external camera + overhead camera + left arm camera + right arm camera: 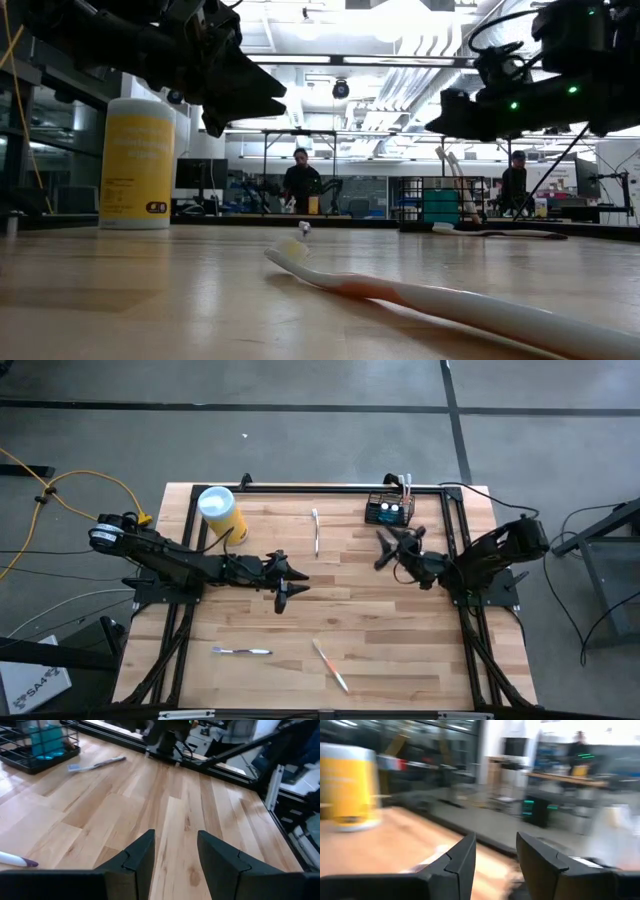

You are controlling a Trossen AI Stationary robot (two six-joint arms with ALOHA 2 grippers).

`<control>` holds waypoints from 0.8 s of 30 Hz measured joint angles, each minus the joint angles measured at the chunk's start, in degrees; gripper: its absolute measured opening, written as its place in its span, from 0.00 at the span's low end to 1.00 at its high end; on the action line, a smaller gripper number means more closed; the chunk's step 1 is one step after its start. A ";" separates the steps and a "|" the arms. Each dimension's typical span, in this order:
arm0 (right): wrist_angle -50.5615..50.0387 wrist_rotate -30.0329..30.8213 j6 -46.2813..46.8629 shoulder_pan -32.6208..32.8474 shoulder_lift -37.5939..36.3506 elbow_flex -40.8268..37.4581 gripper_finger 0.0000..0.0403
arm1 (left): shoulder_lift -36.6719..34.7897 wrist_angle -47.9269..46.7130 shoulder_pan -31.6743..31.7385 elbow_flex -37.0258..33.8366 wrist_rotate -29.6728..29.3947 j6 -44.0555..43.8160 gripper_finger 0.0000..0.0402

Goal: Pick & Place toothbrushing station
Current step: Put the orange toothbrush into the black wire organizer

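A white toothbrush (430, 295) with an orange-pink grip lies nearest the low camera on the wooden table (350, 620). Seen from above, the black mesh basket (388, 510) sits at the table's far edge, right of centre, holding something blue. The right gripper (393, 546) hangs just in front of the basket, fingers parted and empty. The left gripper (285, 582) is near the table's middle, its fingers (140, 857) likewise apart with bare wood between them. A yellow canister (222, 512) with a white lid stands at the far left. Another brush (316, 528) lies between canister and basket; a third (241, 651) rests toward the near edge. Two people (300, 185) stand in the room beyond.
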 joint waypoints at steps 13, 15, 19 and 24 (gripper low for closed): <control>-3.45 -21.42 11.87 3.51 0.02 0.00 0.33 | 0.00 -1.06 -2.63 0.00 11.63 3.26 0.35; -3.52 -24.36 12.08 3.53 0.04 0.00 0.33 | 0.00 -0.97 -4.41 0.02 10.88 5.95 0.35; -3.52 -26.26 12.05 4.43 0.04 0.00 0.33 | 0.02 -0.78 -8.22 1.18 6.78 11.44 0.35; -3.58 -26.54 11.80 5.43 0.04 0.00 0.33 | 0.02 -1.34 -12.48 3.01 4.19 16.10 0.35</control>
